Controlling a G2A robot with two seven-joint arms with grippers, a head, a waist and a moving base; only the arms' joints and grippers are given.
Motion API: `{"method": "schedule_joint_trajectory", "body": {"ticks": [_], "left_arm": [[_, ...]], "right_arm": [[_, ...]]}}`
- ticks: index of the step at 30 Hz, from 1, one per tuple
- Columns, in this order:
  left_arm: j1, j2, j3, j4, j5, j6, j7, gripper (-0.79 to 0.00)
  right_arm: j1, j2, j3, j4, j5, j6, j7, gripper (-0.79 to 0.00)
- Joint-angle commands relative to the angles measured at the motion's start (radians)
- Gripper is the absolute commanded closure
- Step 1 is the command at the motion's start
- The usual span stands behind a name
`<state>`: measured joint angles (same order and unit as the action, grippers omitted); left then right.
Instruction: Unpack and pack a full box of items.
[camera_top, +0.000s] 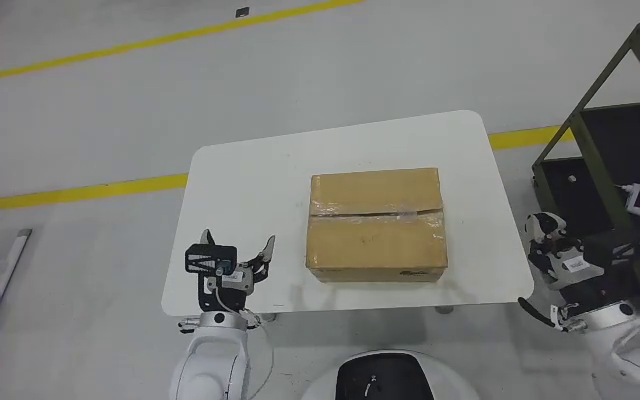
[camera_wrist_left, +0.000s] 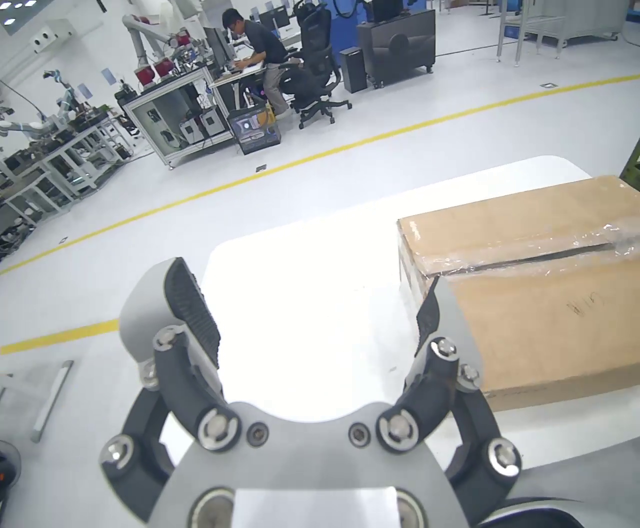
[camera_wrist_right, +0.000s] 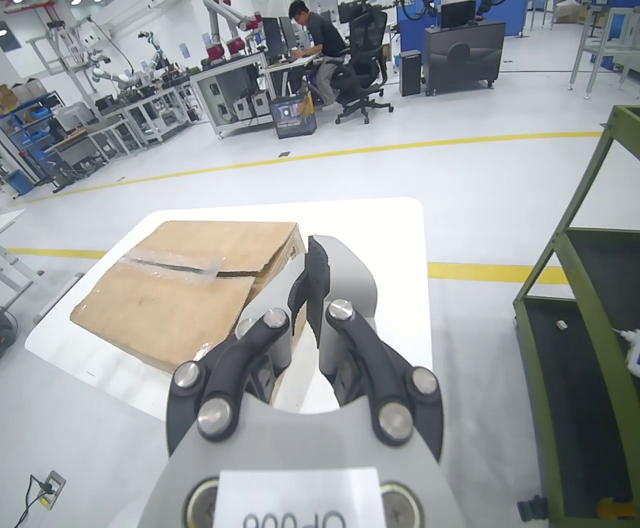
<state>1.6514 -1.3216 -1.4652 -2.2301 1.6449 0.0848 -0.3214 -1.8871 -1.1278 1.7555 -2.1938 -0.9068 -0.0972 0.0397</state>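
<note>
Nearby, little crowds the cardboard box (camera_top: 375, 224). It sits alone on the white table (camera_top: 250, 170), flaps down, with bare tabletop on every side. Off the table to the box's right stands a green metal rack (camera_top: 590, 120) with dark shelves, and a small white piece (camera_wrist_right: 561, 324) lies on one shelf. A yellow floor line (camera_top: 90, 190) runs across the floor on both sides of the box, hidden by the table between.

The left gripper (camera_wrist_left: 304, 282) hovers over the table to the box's left, near its front corner and apart from it. Its fingers are spread wide with nothing between them. The right gripper (camera_wrist_right: 307, 270) hangs beyond the box's right side, past the table's edge, between box and rack. Its fingers are pressed together on nothing.

The box is plain brown and rectangular. Clear tape (camera_top: 380, 212), wrinkled and glossy, lies along the centre seam of its top. From the right wrist view the seam seems slightly parted toward one end, though that is hard to judge.
</note>
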Motion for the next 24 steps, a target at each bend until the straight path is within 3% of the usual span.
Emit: {"method": "schedule_joint_trajectory", "body": {"ticks": [1,6,8,9,11,16,24], "left_arm": [[0.012,-0.001,0.004,-0.006,0.012,0.017,-0.016,-0.785],[0.020,-0.001,0.010,-0.012,0.030,0.023,-0.032,-0.785],[0.020,-0.001,0.010,-0.012,0.030,0.023,-0.032,-0.785],[0.020,-0.001,0.010,-0.012,0.030,0.023,-0.032,-0.784],[0.020,-0.001,0.010,-0.012,0.030,0.023,-0.032,-0.785],[0.020,-0.001,0.009,-0.012,0.030,0.023,-0.032,-0.785],[0.020,-0.001,0.010,-0.012,0.030,0.023,-0.032,-0.785]], "right_arm": [[0.008,-0.001,-0.002,0.013,0.001,-0.011,-0.002,0.000],[0.025,-0.002,-0.010,0.049,0.007,-0.040,-0.010,0.000],[0.025,-0.002,-0.010,0.049,0.007,-0.040,-0.010,-0.296],[0.026,-0.002,-0.010,0.050,0.007,-0.040,-0.010,-0.002],[0.026,-0.002,-0.010,0.049,0.007,-0.040,-0.010,-0.017],[0.025,-0.002,-0.010,0.049,0.007,-0.040,-0.010,-0.273],[0.025,-0.002,-0.010,0.049,0.007,-0.040,-0.010,-0.290]]}}
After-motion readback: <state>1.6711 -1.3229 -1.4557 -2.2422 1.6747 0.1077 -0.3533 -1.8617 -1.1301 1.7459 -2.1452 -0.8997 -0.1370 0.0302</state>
